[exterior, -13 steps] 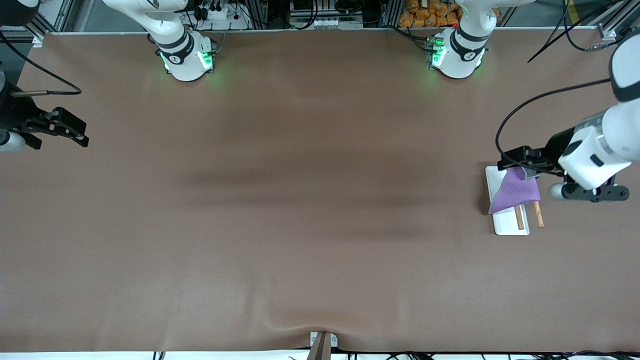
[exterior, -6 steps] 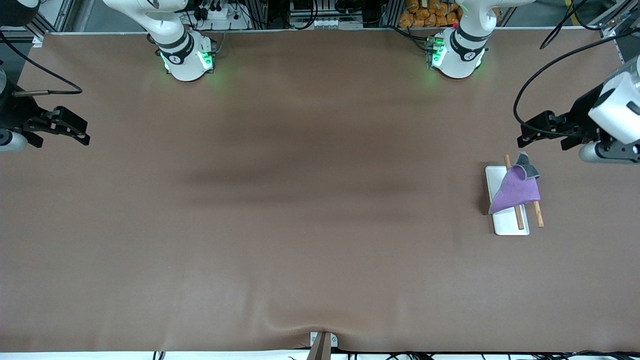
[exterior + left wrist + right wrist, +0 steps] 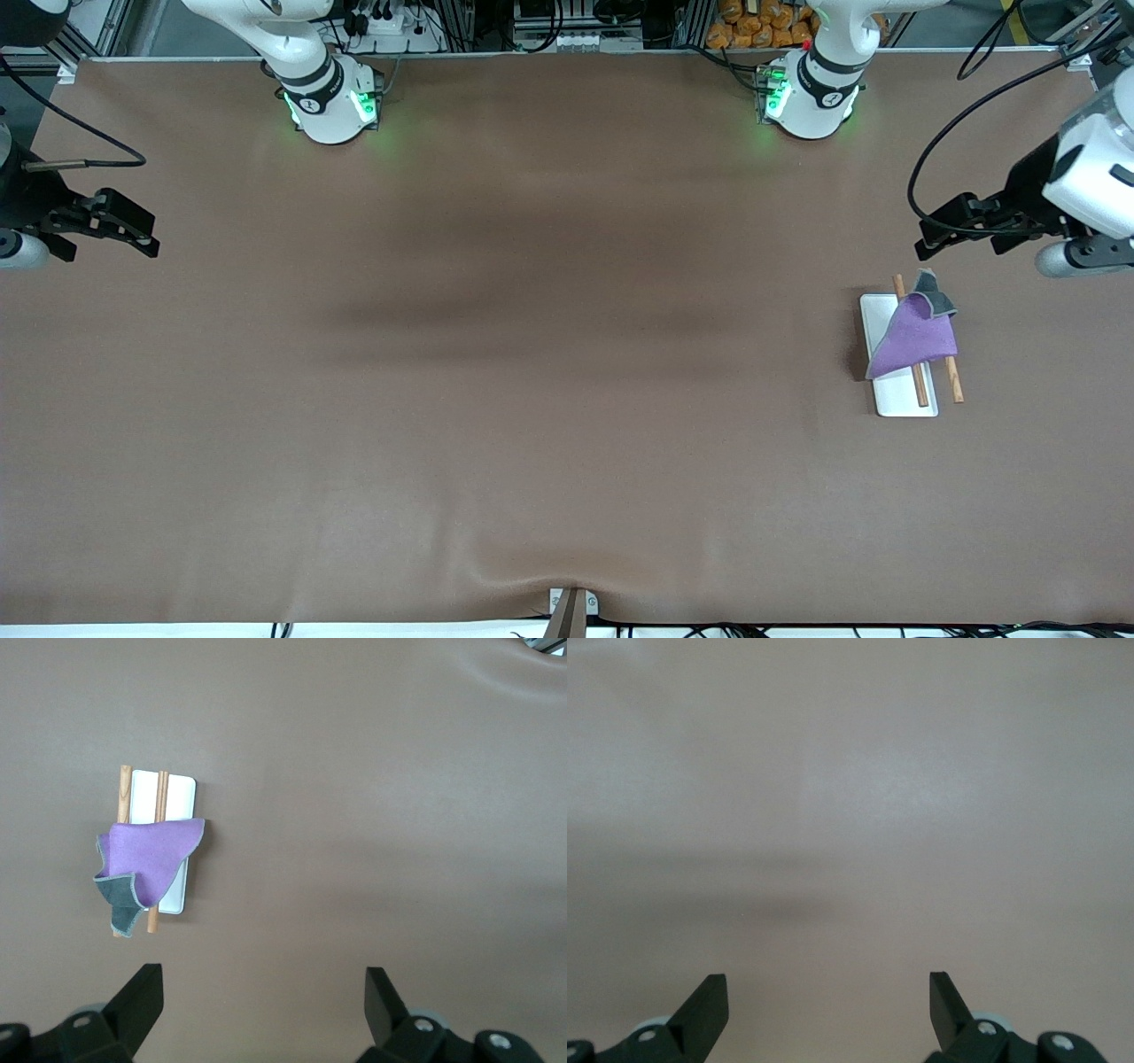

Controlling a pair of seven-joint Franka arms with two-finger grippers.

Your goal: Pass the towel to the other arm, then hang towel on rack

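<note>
Both grippers empty with fingers spread: left gripper (image 3: 930, 232) near rack (image 3: 890, 403), right gripper (image 3: 146, 244) waits well apart; towel (image 3: 912, 337) looks hung, so retreat clear of rack

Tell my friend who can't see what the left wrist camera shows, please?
A purple and grey towel hangs draped over the two wooden rods of a small white rack on a brown table. The left gripper is above the table, its fingers open and empty, well apart from the towel.
</note>
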